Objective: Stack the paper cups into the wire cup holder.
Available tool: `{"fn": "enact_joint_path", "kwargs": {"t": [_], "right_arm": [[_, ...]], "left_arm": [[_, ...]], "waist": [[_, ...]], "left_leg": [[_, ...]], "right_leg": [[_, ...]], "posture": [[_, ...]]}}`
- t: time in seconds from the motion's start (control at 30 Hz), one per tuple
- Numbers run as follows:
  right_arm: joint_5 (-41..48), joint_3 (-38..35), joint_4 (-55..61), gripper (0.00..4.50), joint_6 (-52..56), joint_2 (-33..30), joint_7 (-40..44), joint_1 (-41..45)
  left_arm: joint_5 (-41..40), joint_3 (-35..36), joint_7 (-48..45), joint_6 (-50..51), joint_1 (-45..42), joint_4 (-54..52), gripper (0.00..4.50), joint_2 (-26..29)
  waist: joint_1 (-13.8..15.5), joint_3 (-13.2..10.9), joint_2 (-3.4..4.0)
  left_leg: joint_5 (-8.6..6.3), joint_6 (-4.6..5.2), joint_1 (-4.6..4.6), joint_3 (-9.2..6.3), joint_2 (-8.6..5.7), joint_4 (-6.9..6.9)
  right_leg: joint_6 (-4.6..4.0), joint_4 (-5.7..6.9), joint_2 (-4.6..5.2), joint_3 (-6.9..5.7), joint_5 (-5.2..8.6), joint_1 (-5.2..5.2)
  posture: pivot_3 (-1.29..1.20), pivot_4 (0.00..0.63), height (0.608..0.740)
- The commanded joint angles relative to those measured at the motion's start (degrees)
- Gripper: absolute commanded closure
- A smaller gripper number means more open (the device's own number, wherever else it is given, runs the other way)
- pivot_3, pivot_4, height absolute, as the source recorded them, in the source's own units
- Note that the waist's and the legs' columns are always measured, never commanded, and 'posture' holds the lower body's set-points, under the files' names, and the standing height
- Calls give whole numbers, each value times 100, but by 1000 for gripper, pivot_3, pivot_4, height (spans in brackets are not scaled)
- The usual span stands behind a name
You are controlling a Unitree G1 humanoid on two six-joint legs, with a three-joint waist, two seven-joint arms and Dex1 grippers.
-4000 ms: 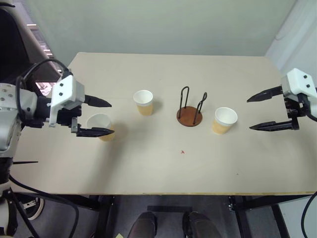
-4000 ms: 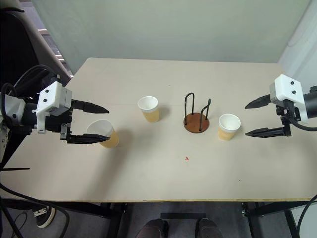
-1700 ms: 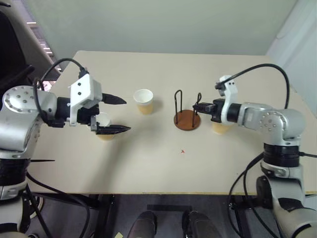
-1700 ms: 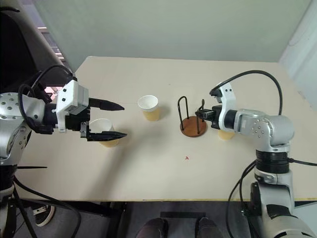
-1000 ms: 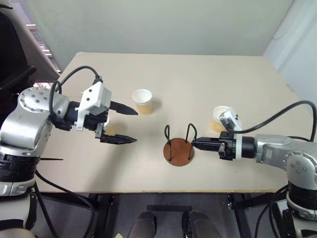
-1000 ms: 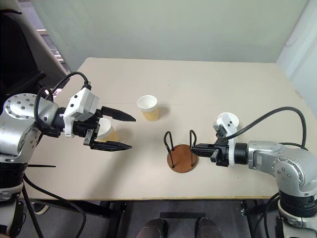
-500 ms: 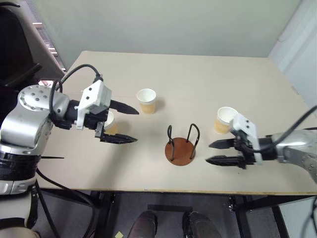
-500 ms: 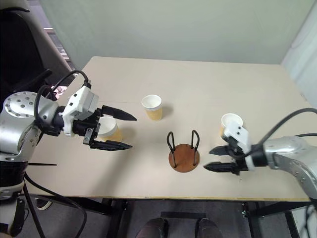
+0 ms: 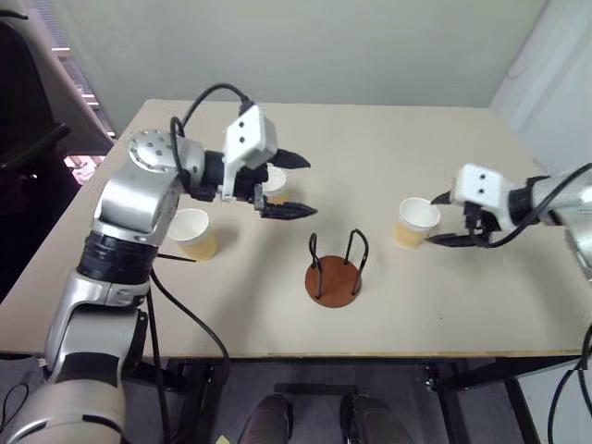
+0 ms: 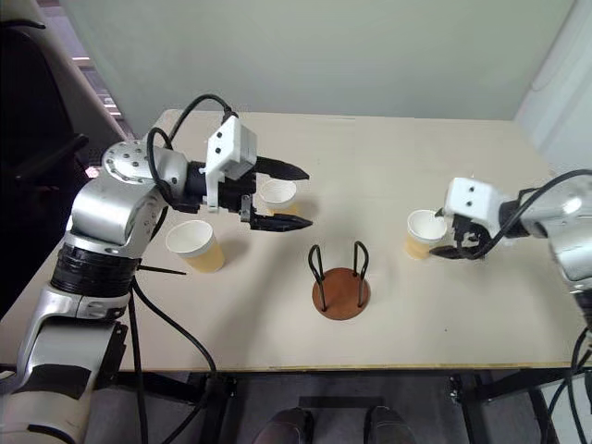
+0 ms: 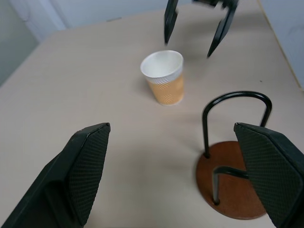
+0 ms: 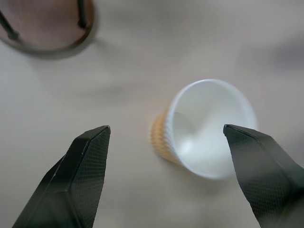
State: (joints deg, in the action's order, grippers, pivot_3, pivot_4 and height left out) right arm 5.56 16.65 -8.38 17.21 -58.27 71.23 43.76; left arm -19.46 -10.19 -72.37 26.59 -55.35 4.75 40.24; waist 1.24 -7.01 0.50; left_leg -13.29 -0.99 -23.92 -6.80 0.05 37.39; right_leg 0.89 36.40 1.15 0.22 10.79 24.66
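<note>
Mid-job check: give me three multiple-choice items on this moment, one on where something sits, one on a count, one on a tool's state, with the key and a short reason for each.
1. Where does the wire cup holder stand?
A. On the table near its front edge, between the two arms
B. On top of a cup
C. In the left tool

2. How many paper cups stand on the table?
A. One
B. Three
C. Five

3. What state is the right tool in?
A. Shut on a cup
B. Shut on the holder
C. Open, fingers either side of a cup

Key:
1. A: its brown disc sits on the bare tabletop, free of both tools.
2. B: one cup by the left arm, one cup at the open left tool, one cup at the right tool.
3. C: the right wrist view shows both fingers spread wide beside the cup, not touching it.
</note>
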Motion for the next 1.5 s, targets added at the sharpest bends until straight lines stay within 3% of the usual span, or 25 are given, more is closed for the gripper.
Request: {"fn": "enact_joint_path", "kwargs": {"t": [0.03,0.2,0.3,0.53,0.63,0.9,1.1,1.23,1.43,1.5], "right_arm": [[-383,6,-418,553,-398,169,-14,311],[-604,4,-938,553,-593,475,120,448],[-619,-41,-978,1109,-649,542,263,468],[-683,-103,-983,3650,-665,627,338,520],[-591,-218,-817,4466,-572,556,456,499],[278,-1070,351,4466,298,18,946,801],[1878,-1659,1908,4466,2001,-362,1484,1199],[2880,-1839,2729,4466,2884,-143,1257,1253],[2775,-1338,3129,4466,2795,107,895,1117],[2611,-1116,3150,4466,2659,199,809,1102]], "left_arm": [[-23,134,-38,16,63,-310,0,108],[-122,214,-33,184,235,-607,0,242],[-176,268,-56,261,294,-714,0,344],[-223,285,-49,293,325,-737,0,430],[-281,317,-79,282,322,-744,0,411],[-537,732,-608,84,271,-416,0,776],[-958,1198,-1717,83,771,-331,0,1785],[-992,1278,-1939,16,1309,-444,0,2105],[-1122,1392,-1773,82,1844,-814,0,2208],[-1173,1457,-1728,106,1989,-935,0,2246]], "waist": [[10,0,0],[39,0,0],[80,0,0],[88,0,0],[87,0,1],[79,-4,5],[33,-3,6],[13,-5,5],[44,-4,0],[31,-4,1]], "left_leg": [[1,-1,-6,0,1,1],[11,-20,-21,3,1,3],[8,-24,-28,4,1,3],[-2,-14,-22,5,1,3],[-12,4,-16,4,1,2],[-9,-1,-14,4,1,0],[15,-44,-14,5,4,-36],[26,-72,-12,2,6,-36],[20,-61,-17,-9,3,-28],[-7,-13,-14,-9,2,-27]], "right_leg": [[1,-9,0,-1,0,2],[4,-45,0,-1,-2,0],[4,-45,0,-1,-1,1],[3,-45,2,-1,-2,1],[-1,-34,2,-1,-4,1],[-7,-29,2,-1,-11,2],[-24,-39,-4,-1,10,14],[-27,-33,-7,0,31,14],[-29,-30,-6,0,32,15],[-32,-24,-4,-1,30,15]], "posture": [[0,150,740],[0,150,740],[0,150,740],[0,150,740],[0,150,740],[0,150,740],[0,150,740],[0,150,740],[0,150,740],[0,150,740]]}}
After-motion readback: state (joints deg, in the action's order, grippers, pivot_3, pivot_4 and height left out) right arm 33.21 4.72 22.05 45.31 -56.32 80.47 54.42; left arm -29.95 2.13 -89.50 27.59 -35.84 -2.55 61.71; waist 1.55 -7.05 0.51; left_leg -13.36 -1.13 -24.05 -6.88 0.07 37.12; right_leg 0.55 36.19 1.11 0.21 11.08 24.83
